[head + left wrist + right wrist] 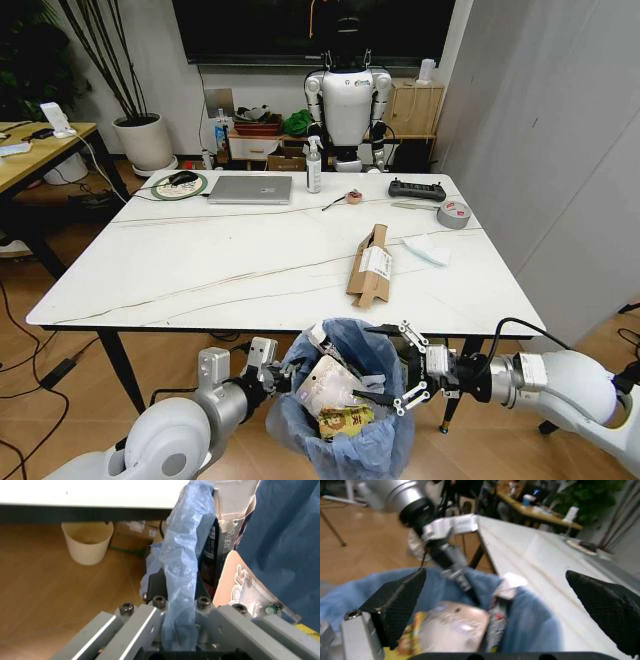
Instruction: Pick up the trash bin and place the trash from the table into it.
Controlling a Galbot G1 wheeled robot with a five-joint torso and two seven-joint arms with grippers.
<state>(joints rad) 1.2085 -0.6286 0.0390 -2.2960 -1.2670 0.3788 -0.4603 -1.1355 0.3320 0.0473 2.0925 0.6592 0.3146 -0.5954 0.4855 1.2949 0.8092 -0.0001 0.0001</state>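
Observation:
The trash bin (345,440), lined with a crinkled blue bag, hangs just below the table's (200,270) front edge. My left gripper (278,375) is shut on its left rim; in the left wrist view the blue bag (182,573) is pinched in my left gripper (180,607). My right gripper (408,380) is open over the bin's right side, with nothing between its fingers (400,596). Inside the bin lie a yellow wrapper (345,420) and white litter (455,624). A torn brown cardboard box (370,265) and a flat white packet (430,248) lie on the table.
On the table's far half are a silver laptop (250,189), a spray bottle (314,165), a grey tape roll (454,213) and a black remote (417,189). A cream bucket (87,542) stands on the floor under the table. A grey wall closes the right side.

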